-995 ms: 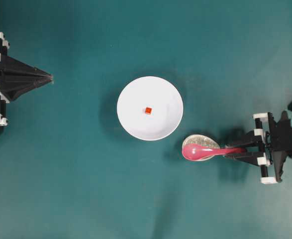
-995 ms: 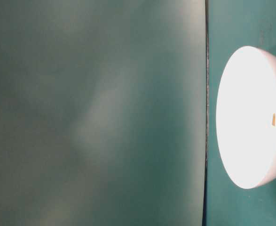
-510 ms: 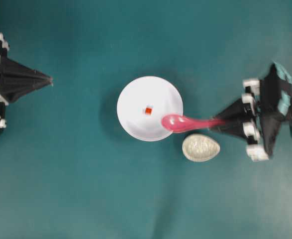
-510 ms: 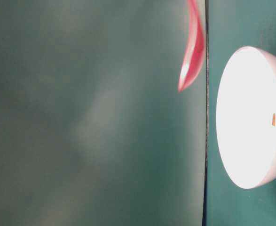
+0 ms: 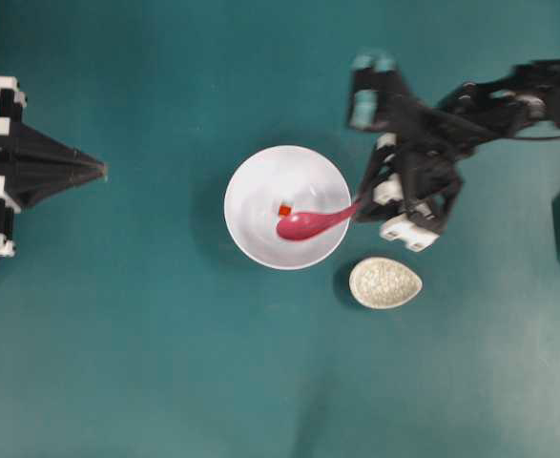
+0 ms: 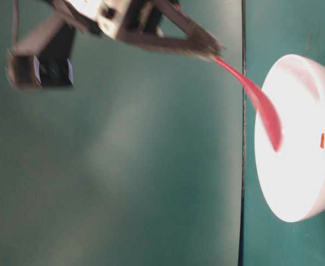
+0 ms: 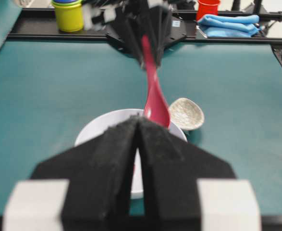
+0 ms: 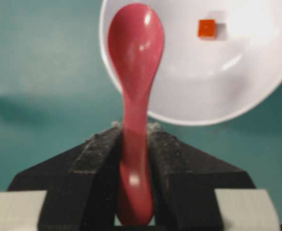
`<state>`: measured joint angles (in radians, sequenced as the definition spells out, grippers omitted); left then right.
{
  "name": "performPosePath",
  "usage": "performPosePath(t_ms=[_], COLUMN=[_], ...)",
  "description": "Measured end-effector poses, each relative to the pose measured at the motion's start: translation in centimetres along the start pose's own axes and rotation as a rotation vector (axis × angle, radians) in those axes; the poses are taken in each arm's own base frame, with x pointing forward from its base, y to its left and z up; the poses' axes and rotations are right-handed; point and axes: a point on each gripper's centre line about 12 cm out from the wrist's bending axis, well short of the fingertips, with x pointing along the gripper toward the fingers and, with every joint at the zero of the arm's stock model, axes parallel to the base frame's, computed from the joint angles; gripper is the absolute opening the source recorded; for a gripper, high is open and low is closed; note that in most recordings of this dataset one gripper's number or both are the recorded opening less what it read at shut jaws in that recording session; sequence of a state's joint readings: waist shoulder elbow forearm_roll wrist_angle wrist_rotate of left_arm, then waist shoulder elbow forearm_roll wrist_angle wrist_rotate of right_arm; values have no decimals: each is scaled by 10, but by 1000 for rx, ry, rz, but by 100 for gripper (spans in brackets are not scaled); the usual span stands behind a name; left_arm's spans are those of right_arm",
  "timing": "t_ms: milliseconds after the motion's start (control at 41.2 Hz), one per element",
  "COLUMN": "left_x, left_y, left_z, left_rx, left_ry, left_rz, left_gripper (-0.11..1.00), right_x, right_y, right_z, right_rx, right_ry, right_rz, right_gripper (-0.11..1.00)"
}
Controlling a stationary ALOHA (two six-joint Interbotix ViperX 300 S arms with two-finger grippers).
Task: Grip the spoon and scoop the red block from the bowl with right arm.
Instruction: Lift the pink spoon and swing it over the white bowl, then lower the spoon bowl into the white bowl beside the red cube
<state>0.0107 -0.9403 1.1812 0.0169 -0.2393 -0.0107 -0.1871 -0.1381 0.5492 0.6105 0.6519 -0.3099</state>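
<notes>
The white bowl [image 5: 251,239] sits mid-table; it also shows in the table-level view [image 6: 300,188], the left wrist view [image 7: 97,127] and the right wrist view [image 8: 237,82]. The tiny red block [image 5: 284,210] lies inside it [image 8: 206,28] [image 6: 322,141]. My right gripper [image 5: 358,208] is shut on the pink spoon's handle [image 8: 135,159]. The spoon's scoop [image 5: 299,225] hangs over the bowl, just below-right of the block in the overhead view, apart from it [image 6: 267,119] [image 7: 155,106]. My left gripper [image 5: 102,170] is shut and empty at the left edge [image 7: 138,119].
A small speckled off-white teardrop dish [image 5: 385,282] lies on the green table just right of and below the bowl [image 7: 186,113]. Cups and a blue cloth [image 7: 227,20] stand beyond the table's far rail in the left wrist view.
My right gripper has lifted the spoon off the speckled dish, swung up and to the left, and brought the scoop over the bowl's inside near the block. The left arm has moved only slightly.
</notes>
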Motion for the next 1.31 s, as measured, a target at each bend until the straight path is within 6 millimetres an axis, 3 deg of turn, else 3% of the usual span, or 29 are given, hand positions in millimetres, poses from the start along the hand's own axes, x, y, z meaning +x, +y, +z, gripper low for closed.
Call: performPosePath(t_ms=[194,558,874,1311], left_x=[0,2,2,3], left_y=[-2,-2,-2,-2], left_z=[-1,-2,-3,-3], left_rx=[2,20,22,23], left_ry=[5,11,14,17], left_rz=[-9,-11,-11,-11], left_gripper=[0,0,0,0], right_x=[23,25,32,57], right_y=[-14,-27,-23,-23], right_z=[3,-7,-11,14], right_rx=[33,60,47,16], right_ry=[78,153,196,149], right_rz=[-59,-155,-151,-160], right_gripper=[23,23,23,23])
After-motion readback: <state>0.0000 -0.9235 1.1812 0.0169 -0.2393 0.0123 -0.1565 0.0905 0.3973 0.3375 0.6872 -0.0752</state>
